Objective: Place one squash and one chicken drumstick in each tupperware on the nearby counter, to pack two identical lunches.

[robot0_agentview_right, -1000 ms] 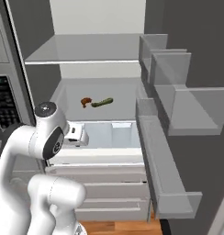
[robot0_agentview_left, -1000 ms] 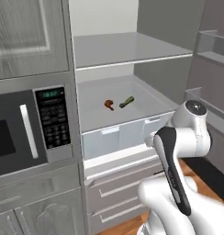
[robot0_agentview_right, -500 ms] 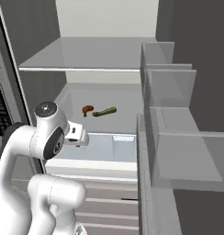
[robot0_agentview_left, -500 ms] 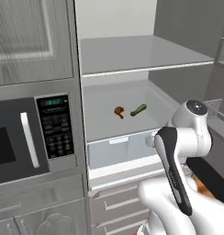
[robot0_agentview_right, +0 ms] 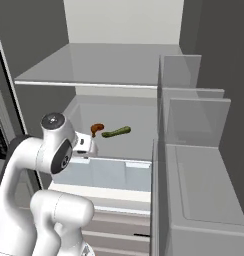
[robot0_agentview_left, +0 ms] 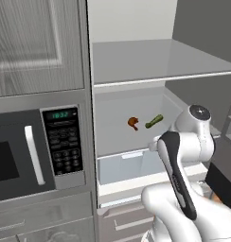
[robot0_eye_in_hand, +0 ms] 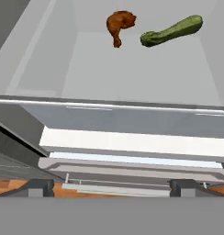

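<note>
A small reddish-brown chicken drumstick (robot0_agentview_left: 133, 123) (robot0_agentview_right: 97, 129) (robot0_eye_in_hand: 120, 23) lies on the white shelf inside the open fridge. Just to its right lies an elongated green zucchini-like squash (robot0_agentview_left: 154, 121) (robot0_agentview_right: 116, 132) (robot0_eye_in_hand: 170, 30). My gripper (robot0_eye_in_hand: 111, 188) is open, its fingertips (robot0_eye_in_hand: 40, 187) wide apart with nothing between them. It hovers in front of the fridge, short of the shelf's front edge and well back from both foods. The tupperware and the counter are out of view.
A clear crisper drawer (robot0_agentview_left: 131, 165) (robot0_eye_in_hand: 123, 120) sits under the food shelf, and a glass shelf (robot0_agentview_left: 150, 61) spans above it. The fridge door with its bins (robot0_agentview_right: 194, 150) stands open at the right. A built-in microwave (robot0_agentview_left: 37, 151) is at the left.
Both base views have shifted and the fridge interior looks larger: the camera has moved closer. The drumstick and squash stay in place on the shelf. The gripper stays open.
</note>
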